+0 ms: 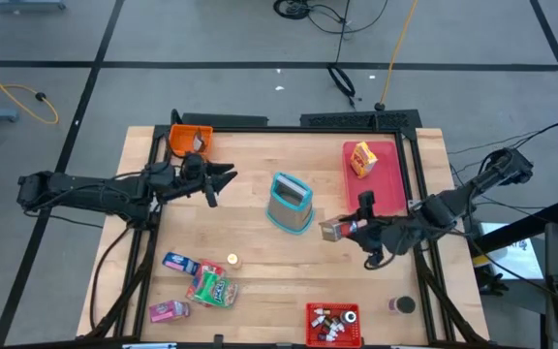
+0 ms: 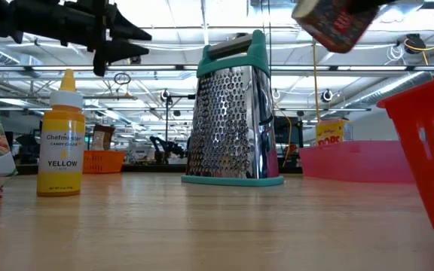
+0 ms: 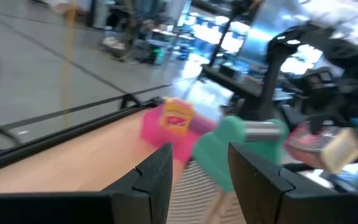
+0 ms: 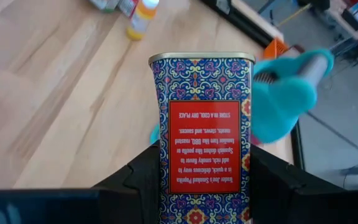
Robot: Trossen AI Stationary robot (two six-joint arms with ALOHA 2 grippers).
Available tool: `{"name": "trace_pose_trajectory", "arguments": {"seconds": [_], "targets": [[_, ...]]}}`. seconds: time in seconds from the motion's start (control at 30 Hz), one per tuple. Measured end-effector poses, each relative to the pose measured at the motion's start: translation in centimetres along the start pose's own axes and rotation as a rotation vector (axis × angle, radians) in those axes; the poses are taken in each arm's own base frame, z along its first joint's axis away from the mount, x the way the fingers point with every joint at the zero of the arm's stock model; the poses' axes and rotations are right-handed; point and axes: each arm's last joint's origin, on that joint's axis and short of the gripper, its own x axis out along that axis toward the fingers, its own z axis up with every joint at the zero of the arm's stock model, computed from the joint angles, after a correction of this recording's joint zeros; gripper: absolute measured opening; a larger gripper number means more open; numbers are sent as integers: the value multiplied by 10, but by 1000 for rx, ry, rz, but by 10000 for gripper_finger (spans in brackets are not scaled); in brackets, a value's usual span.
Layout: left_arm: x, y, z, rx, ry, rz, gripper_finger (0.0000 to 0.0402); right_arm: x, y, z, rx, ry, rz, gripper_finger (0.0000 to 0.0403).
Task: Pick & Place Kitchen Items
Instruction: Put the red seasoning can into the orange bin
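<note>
A: Two arms are working over the table [image 1: 260, 281] from above. The right gripper [image 1: 349, 229] is gripping a patterned spice tin [image 1: 333, 230] in the air, just beside the box grater [image 1: 290, 203] near the table's middle. The left gripper [image 1: 223, 176] is hanging near the orange bin [image 1: 190, 142] at the far left corner, with nothing in it.

B: And the rest?

A: Snack packets [image 1: 198, 283] are lying toward the near left edge, a yellow carton [image 1: 361, 158] is sitting on the pink tray [image 1: 387, 184], and small bottles are filling the red bin [image 1: 334, 325] at the near edge.

B: From table height?

A: The tin [image 2: 331, 25] is floating high; a yellow bottle [image 2: 61, 135] is standing left of the grater [image 2: 233, 113].

B: The wrists?

A: The left fingers [image 3: 157, 174] are standing part-open around bare air. The right fingers [image 4: 143, 174] are clamping the tin [image 4: 202, 134].

B: Progress?

A: I'd say partway: some goods are binned, but the packets and the yellow bottle are waiting.
</note>
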Motion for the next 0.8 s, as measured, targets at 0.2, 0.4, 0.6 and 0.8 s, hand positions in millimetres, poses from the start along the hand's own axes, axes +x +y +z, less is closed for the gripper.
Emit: {"name": "trace_pose_trajectory", "arguments": {"seconds": [0.2,0.4,0.6,0.8], "targets": [[-1,-9,6,-16,-29,-159,157,17,-6,15,-23,-84,-40,164],[-3,-16,9,-63,-64,-221,157,23,-17,40,-71,-150,-99,164],[-5,-21,8,-179,-49,-252,157,36,-19,58,-291,-191,-262,164],[-7,-29,10,-266,-51,-352,157,61,-19,68,-469,-144,-415,164]]}}
